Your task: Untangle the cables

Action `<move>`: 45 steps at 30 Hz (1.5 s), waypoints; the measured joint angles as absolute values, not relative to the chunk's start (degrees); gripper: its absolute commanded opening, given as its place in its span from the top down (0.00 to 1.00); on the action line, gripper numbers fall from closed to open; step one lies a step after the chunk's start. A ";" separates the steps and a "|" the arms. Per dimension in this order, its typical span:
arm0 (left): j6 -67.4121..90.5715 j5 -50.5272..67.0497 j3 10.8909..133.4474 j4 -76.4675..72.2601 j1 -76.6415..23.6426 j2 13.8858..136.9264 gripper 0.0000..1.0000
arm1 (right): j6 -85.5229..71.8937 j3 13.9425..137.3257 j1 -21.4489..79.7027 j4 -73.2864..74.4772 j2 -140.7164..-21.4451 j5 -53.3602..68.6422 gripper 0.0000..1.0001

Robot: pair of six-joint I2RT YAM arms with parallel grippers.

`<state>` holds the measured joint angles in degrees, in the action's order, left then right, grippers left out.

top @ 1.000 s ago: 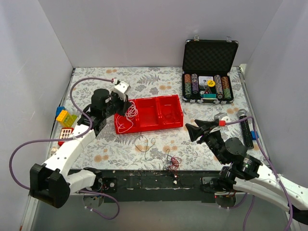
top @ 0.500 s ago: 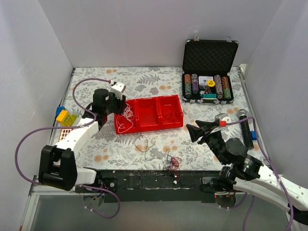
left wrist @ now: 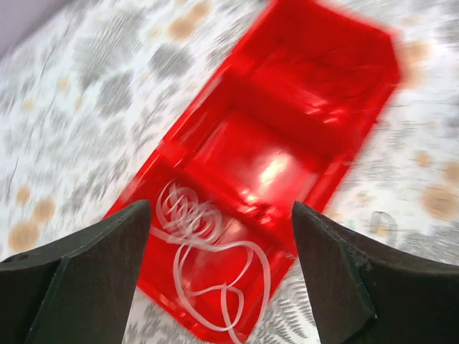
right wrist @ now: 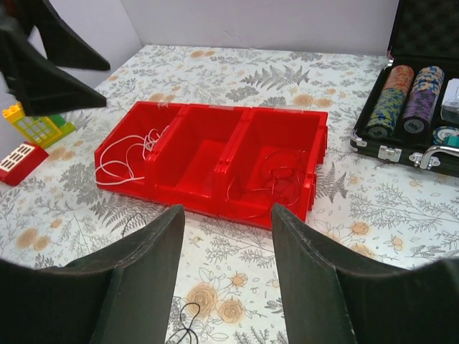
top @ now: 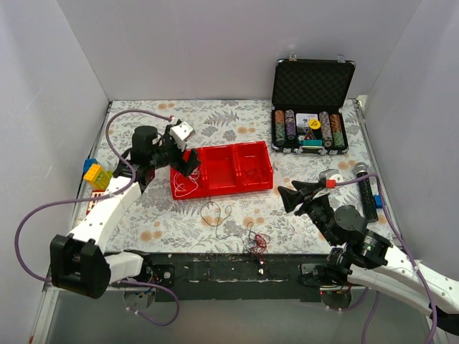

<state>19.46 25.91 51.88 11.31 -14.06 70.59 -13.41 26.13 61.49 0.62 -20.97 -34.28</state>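
now the left gripper [top: 189,162] hangs over the left compartment of the red tray [top: 229,188], jaws wide with nothing between them; the white cable [left wrist: 208,251] lies coiled loose on that compartment's floor, right under the fingers. what is left to sort sits on the table [top: 237,122] nearer the arm bases: a black loop [top: 215,213] just in front of the tray and a red-and-black tangle [top: 257,242] at the near edge, the pair strung roughly on a diagonal from tray to edge. the right gripper [top: 283,198], jaws also wide and empty, points left, the tangle lying nearer the edge and to its left, so i judge it the closer arm for that knot, while the loop falls about midway between both
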 measured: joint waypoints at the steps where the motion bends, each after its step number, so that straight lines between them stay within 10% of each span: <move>1: 17.63 28.58 53.47 13.52 -14.92 69.34 0.21 | -13.67 26.06 61.49 0.91 -20.97 -34.15 0.40; 10: 5.08 38.06 47.99 22.59 -47.53 58.63 0.25 | -19.29 21.87 61.49 4.69 -23.03 -27.81 0.40; 27: 5.32 38.41 50.06 12.51 -53.30 81.23 0.52 | -32.86 8.51 61.49 7.97 -25.32 -8.03 0.41; 39: 7.57 38.37 49.69 8.80 -55.16 81.23 0.57 | -32.08 7.38 61.49 1.37 -34.85 -3.73 0.86; 45: 11.90 38.06 48.03 5.32 -57.60 81.23 0.53 | -29.89 10.46 61.49 5.43 -27.83 -5.54 0.90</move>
